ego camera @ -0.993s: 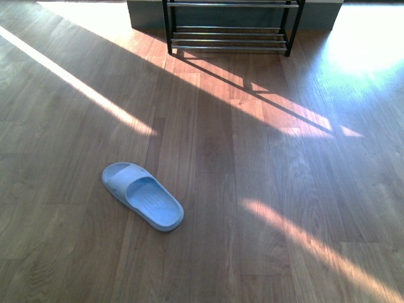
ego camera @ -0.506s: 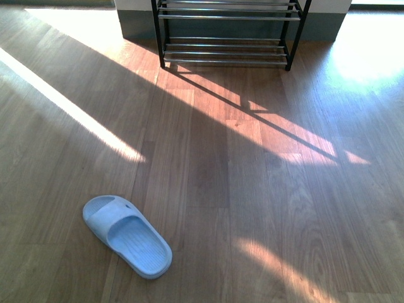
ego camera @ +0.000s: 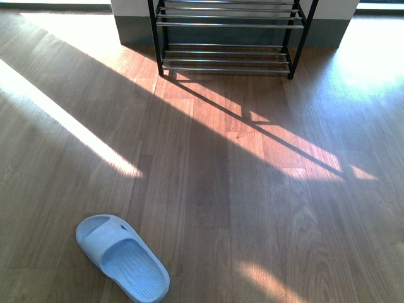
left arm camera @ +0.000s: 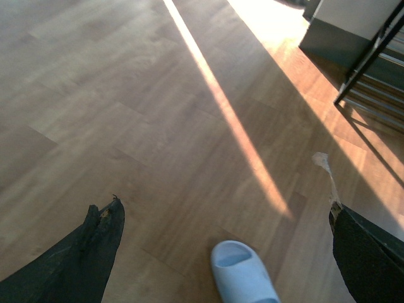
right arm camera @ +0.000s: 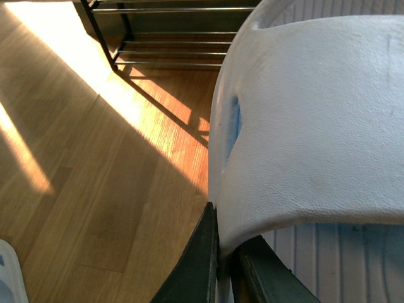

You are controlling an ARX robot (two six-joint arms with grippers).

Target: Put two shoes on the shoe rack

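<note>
Pale blue slipper (right arm camera: 315, 126) fills the right wrist view, its strap edge pinched tight in the closed right pincer (right arm camera: 224, 259). The left pincer (left arm camera: 222, 205) hangs spread wide above the second slipper (ego camera: 122, 259) on the wooden floor (ego camera: 208, 177) — well apart from the shoe rack (ego camera: 225, 61) by the far wall.

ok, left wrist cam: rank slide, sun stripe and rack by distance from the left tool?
1. Slide: nearest, right by the open left tool.
2. Sun stripe: its near end lies just past the slide.
3. Rack: farthest, well beyond the stripe.
</note>
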